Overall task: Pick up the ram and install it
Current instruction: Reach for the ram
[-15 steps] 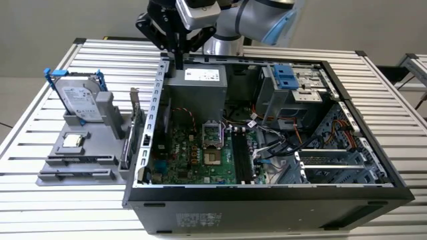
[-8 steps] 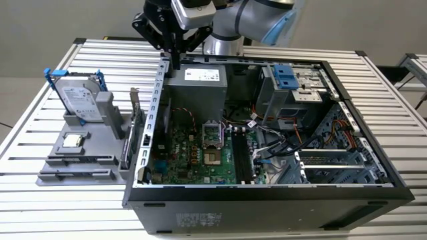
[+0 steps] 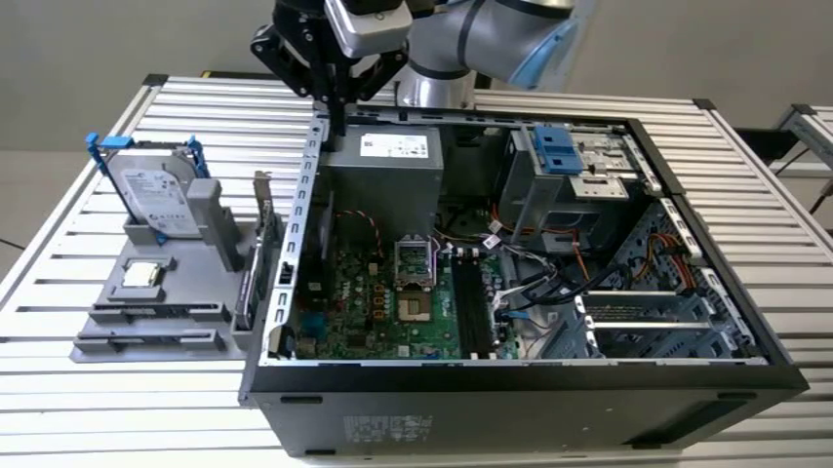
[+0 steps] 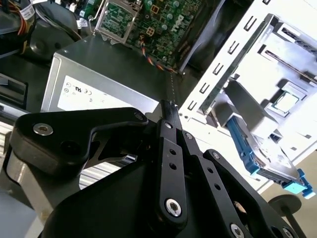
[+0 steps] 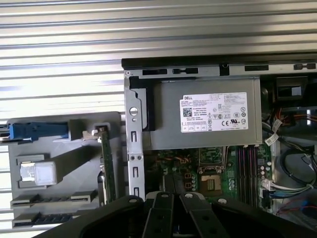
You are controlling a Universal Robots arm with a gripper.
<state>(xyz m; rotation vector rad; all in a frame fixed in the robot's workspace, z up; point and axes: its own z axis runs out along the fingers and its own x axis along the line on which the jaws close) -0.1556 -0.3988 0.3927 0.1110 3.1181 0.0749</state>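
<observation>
On the left of the exterior view, the white slatted metal desk (image 3: 117,409) carries a grey plastic parts holder (image 3: 182,297). A large silver hard drive with blue rails (image 3: 154,200) stands at its back, with a small square silver processor chip (image 3: 140,276) in front of it. The ram (image 5: 49,218), a long, narrow, flat circuit-board stick, I take to be the dark bluish strip lying in a holder slot at the lower left of the first wrist view.

My jaws hang at the upper centre-left of the exterior view, above the rear corner of the open black computer case (image 3: 521,390). They are closed tip to tip on nothing and well apart from the ram. So I judge the pick-up not yet begun. A grasp would call for my jaws parted and squared across that thin board.

Further right, the black memory slots (image 3: 466,307) look vacant, but I cannot tell how their latches stand.

The ram's colour and edges are hard to make out. A thin green card on edge (image 5: 105,163) beside the case wall could be mistaken for it. My own black linkage cuts off the holder's near end.
</observation>
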